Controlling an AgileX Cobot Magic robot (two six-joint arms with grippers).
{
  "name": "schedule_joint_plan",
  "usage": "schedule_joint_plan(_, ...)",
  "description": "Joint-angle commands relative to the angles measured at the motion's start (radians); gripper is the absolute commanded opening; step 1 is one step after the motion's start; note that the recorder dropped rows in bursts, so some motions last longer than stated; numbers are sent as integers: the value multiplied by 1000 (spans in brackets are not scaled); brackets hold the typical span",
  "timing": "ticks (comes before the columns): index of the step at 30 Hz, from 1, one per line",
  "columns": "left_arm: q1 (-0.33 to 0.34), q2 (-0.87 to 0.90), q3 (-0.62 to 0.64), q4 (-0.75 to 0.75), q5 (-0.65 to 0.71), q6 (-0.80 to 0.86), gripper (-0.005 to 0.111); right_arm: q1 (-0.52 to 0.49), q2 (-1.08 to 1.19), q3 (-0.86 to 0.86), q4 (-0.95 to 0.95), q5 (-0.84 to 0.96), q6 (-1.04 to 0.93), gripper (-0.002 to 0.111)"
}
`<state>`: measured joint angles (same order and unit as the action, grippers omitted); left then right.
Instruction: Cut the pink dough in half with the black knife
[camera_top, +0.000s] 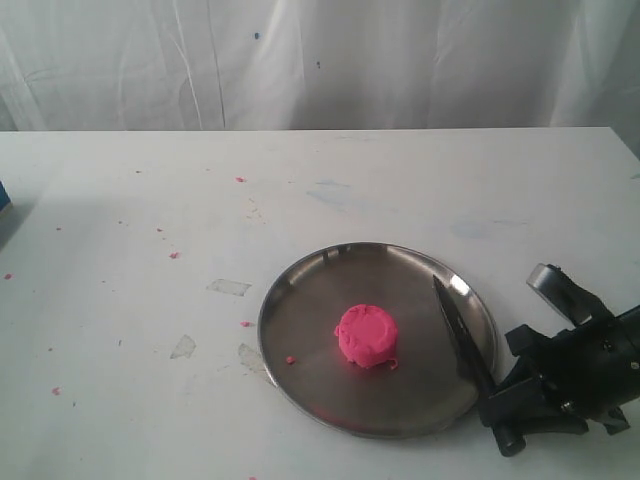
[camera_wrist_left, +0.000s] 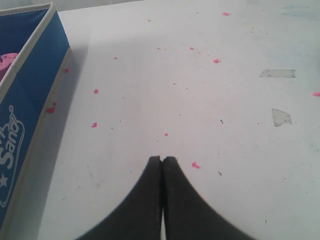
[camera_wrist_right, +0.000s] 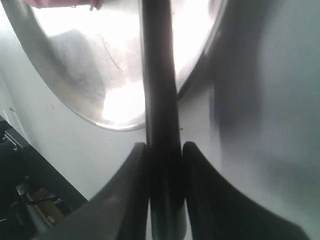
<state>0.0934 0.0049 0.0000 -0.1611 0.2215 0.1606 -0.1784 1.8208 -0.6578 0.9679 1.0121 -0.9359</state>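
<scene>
bright pink soft round puck of dough (camera_top: 366, 336) sits whole near the middle of the round shiny steel plate (camera_top: 300, 345) on the white worktop (camera_top: 150, 220). no cut line shows on its top; halving not yet begun, by my reading.

long slim all-black knife (camera_top: 458, 332) lies slanted over the plate's right side, point toward the far rim, well clear of the dough. right tool (camera_wrist_right: 165, 150) is clamped on the knife handle at the plate's near-right edge, fingers (camera_wrist_right: 132, 190) pressed on both sides of it in the right wrist view. so the pick-up looks done; left to do: bring the blade over the puck's middle and press down through it.

left tool (camera_wrist_left: 162, 161) hangs over bare worktop with fingertips pressed together, holding nothing, beside a blue fabric box with white trim (camera_wrist_left: 30, 100). tiny pink crumbs (camera_wrist_left: 195, 165) dot the surface.

hard to make out: left arm is outside the exterior view. right wrist view is blurred and glare-washed; dough only a pink sliver at the frame edge. whether the blade touches the plate, cannot tell. box contents mostly cut off.
</scene>
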Motion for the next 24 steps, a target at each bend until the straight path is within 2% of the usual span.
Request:
schedule_joint_plan(1,3,-5,0,0,-6,0,0,3,3,-13,9,11,-1,5)
schedule_joint_plan(4,3,-5,0,0,-6,0,0,3,3,-37,21,50,-1,0)
schedule_joint_plan(11,3,-5,0,0,-6,0,0,20,-9,-54,59,110,-5,0)
schedule_joint_plan(24,3,-5,0,0,-6,0,0,126,-63,-91,163,103,-55,0)
